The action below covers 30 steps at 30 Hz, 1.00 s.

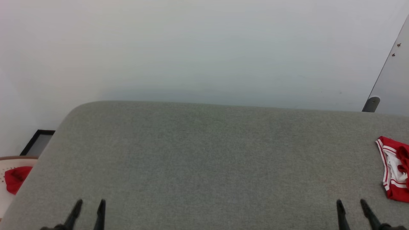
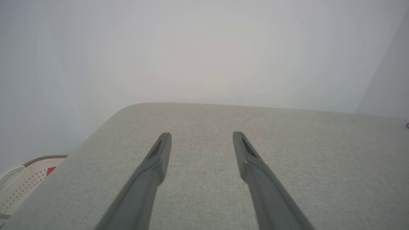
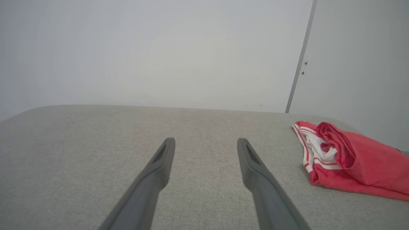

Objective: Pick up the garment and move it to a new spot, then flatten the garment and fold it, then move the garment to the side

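Crumpled red jersey (image 1: 394, 169) on the woven grey pad (image 1: 204, 153), at its right edge — left gripper (image 1: 91, 202) and right gripper (image 1: 350, 201) gape, empty.

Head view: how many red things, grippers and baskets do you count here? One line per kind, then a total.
Red things: 2, the garment at the right edge and a red item in the basket
Grippers: 2, the left gripper and the right gripper, both open and holding nothing
Baskets: 1, the pale basket at lower left
Total: 5
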### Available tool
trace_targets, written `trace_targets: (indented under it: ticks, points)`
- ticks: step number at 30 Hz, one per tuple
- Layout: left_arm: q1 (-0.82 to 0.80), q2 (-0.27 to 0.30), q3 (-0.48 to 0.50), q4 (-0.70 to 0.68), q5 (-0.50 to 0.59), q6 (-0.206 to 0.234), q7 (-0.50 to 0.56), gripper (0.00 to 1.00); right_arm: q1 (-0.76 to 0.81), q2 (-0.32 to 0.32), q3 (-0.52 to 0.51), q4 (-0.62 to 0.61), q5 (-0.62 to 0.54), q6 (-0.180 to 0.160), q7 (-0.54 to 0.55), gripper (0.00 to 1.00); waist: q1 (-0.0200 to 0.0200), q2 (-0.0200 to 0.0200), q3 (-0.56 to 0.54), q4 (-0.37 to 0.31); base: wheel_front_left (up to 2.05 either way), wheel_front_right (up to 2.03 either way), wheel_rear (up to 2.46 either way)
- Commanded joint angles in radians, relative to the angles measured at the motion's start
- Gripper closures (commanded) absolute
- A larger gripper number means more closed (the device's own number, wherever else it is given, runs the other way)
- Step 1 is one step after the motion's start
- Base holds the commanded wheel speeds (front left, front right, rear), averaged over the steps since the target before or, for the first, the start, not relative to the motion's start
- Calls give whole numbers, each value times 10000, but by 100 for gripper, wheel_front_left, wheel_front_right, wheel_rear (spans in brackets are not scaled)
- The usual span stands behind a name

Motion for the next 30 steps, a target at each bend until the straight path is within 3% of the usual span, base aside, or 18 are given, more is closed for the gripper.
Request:
trace_targets:
  ticks: [1, 4, 30]
  points:
    - [-2, -4, 3, 2, -7, 0, 2, 100, -6, -1, -4, 2, 7, 0, 0, 100, 0, 0, 0, 0, 0, 0, 0]
    - [114, -206, -58, 277, -55, 0, 28, 100, 73, 43, -24, 319, 71, 0, 60, 100, 0, 0, 3, -3, 0, 0, 0]
    - [-802, -990, 335, 416, -4094, -28, 1244, 100, -826, 111, -126, 430, 4940, -2, 1258, 100, 0, 0, 273, -174, 0, 0, 0]
